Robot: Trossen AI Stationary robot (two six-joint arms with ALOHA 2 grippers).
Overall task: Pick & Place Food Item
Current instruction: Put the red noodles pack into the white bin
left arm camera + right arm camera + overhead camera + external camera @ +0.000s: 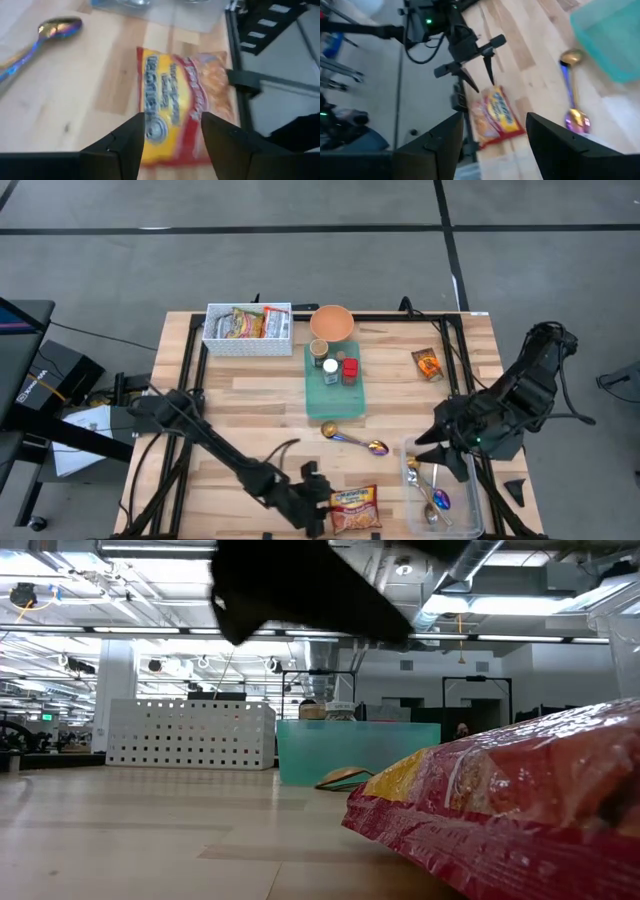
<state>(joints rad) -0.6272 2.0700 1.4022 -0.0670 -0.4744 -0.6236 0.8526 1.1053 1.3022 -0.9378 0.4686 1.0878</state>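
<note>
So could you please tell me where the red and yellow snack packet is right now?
In the high view the snack packet lies flat at the table's near edge, just right of the left hand and left of the clear tray.

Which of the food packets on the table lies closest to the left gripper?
The red-and-yellow packet at the table's near edge, right beside the left gripper. The small orange packet lies far across the table.

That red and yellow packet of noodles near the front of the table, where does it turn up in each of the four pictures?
High view: noodle packet at the bottom edge, centre, beside the left gripper.
Low view: noodle packet fills the lower right, very close.
Left wrist view: noodle packet in the centre, beyond the open fingers.
Right wrist view: noodle packet low centre.
Shared landmark: the iridescent spoon.
</note>
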